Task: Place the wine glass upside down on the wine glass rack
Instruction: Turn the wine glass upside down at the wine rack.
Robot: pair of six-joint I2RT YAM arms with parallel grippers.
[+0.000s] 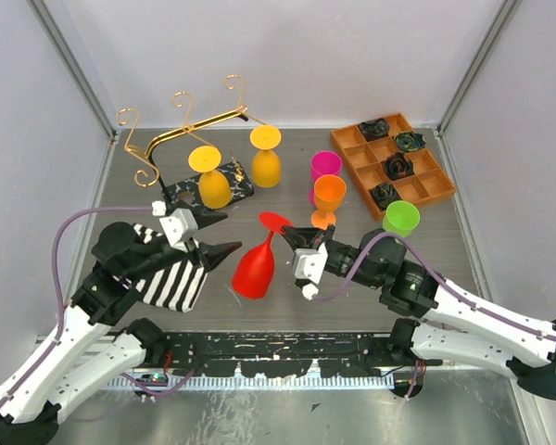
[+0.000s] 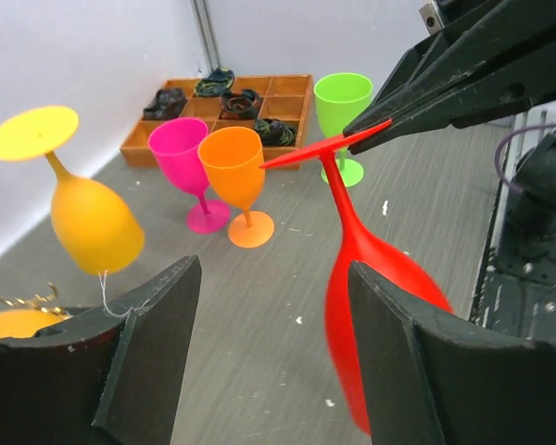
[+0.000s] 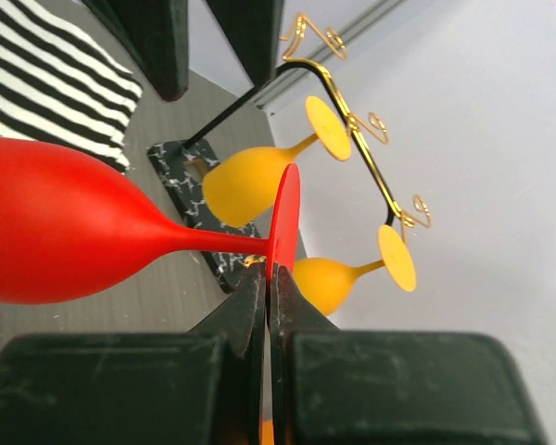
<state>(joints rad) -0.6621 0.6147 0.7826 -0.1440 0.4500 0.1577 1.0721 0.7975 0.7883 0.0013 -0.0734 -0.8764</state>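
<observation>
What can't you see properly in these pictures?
- Left wrist view: rim of the red plastic wine glass, behind a finger of the left gripper.
- Right wrist view: the same bowl, cut off by the left edge.
- Top view: dark lumps in the orange compartment tray, too small to identify.
- Left wrist view: gold metal rack, mostly behind the other finger.

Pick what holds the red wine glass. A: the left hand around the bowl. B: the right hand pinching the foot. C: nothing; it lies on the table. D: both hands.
B: the right hand is shut on the foot of the red wine glass; the left hand is open.
</observation>
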